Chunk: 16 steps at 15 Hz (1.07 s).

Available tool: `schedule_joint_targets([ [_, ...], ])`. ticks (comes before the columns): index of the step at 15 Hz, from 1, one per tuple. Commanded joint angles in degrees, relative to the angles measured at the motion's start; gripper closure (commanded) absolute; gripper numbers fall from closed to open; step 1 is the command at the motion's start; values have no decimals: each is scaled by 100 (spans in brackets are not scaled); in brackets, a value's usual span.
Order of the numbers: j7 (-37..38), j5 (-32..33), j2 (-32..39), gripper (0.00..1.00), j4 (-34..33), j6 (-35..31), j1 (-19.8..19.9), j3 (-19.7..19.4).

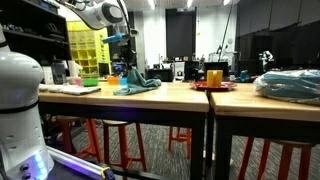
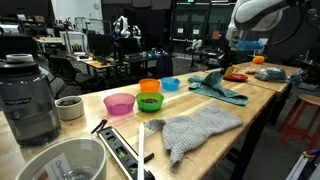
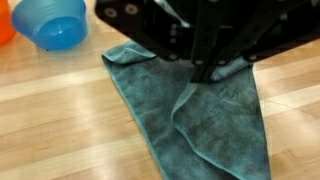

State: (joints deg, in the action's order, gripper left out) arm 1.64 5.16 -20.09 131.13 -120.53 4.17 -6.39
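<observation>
Teal cloth is sitting pinched at a fold in your closed end effector, so you're doing best lifting slowly, clear of the blue bowl.

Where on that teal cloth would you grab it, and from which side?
At the raised fold near the middle of the teal cloth, coming straight down from above. The rest lies flat on the wooden table, leaving edges hard to get under, while the ridge stands up to be pinched. The gripper is shut on it there.
</observation>
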Motion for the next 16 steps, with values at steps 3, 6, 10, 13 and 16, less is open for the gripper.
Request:
schedule_joint_targets([
  [3,-1103,-903,-179,100,-730,1316,125,-609],
  [6,-1229,-922,37,100,-1325,1918,259,-764],
  [10,-1296,-843,484,100,-2149,2482,410,-915],
  [13,-1362,-880,876,100,-2670,2703,503,-1016],
  [16,-1395,-892,1282,100,-3163,2871,623,-1090],
])
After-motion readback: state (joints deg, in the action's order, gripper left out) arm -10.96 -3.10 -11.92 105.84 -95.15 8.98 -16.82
